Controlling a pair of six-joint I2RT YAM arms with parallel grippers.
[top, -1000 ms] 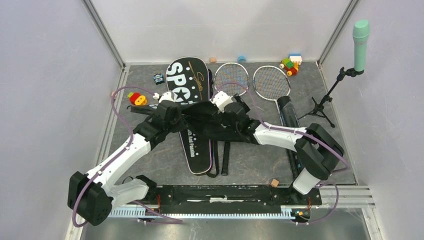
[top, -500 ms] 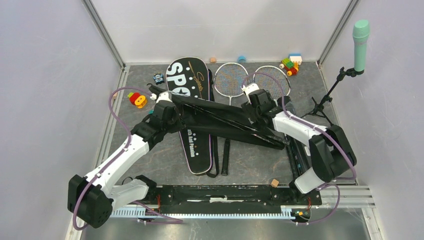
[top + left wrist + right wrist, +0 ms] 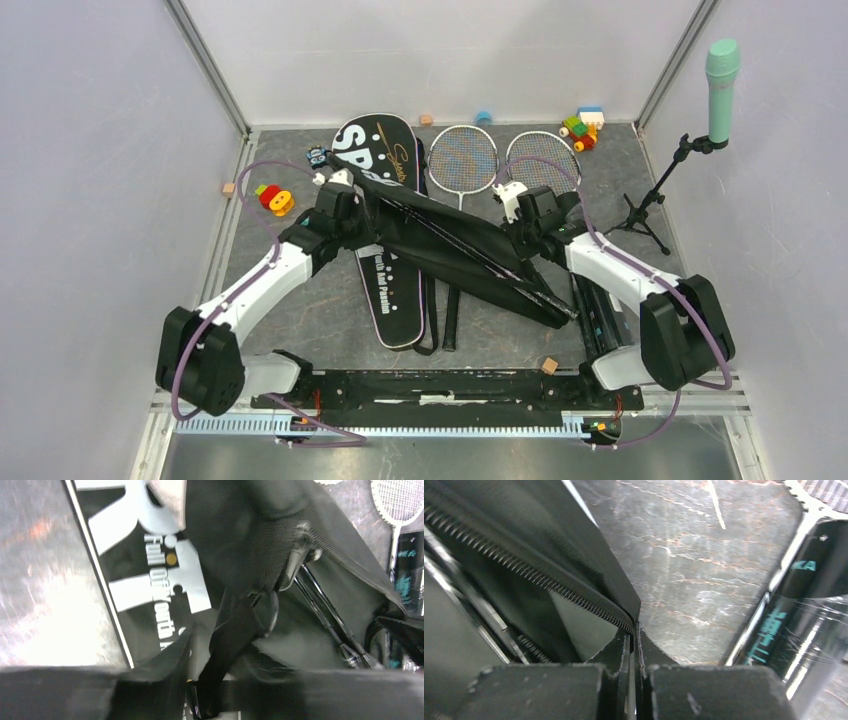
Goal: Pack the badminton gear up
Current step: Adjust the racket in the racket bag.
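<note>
A black racket bag [image 3: 460,255] hangs stretched between both arms, above the flat "SPORT" bag [image 3: 385,150]. My left gripper [image 3: 338,205] is at its far left end; in the left wrist view a black strap of the bag [image 3: 235,630] runs between the blurred jaws of the left gripper [image 3: 215,690]. My right gripper [image 3: 527,228] is shut on the bag's zipper edge [image 3: 574,587], its fingertips [image 3: 644,652] pressed together on the edge. Thin dark shafts [image 3: 325,622] lie in the bag's mouth. Two rackets [image 3: 463,158] [image 3: 543,160] lie at the back. The long black tube [image 3: 592,300] lies under the right arm.
The mint-green microphone [image 3: 722,72] on its black stand [image 3: 645,208] is at the right wall. Coloured toy blocks [image 3: 580,126] sit at the back right. A red-yellow toy [image 3: 273,198] and a small blue car [image 3: 317,156] sit at the left. A wooden cube [image 3: 548,366] lies near the front rail.
My right gripper left the bag's middle, swung right and shut on its zipper edge. My left arm carried the bag's other end farther back, and the bag now hangs stretched out.
</note>
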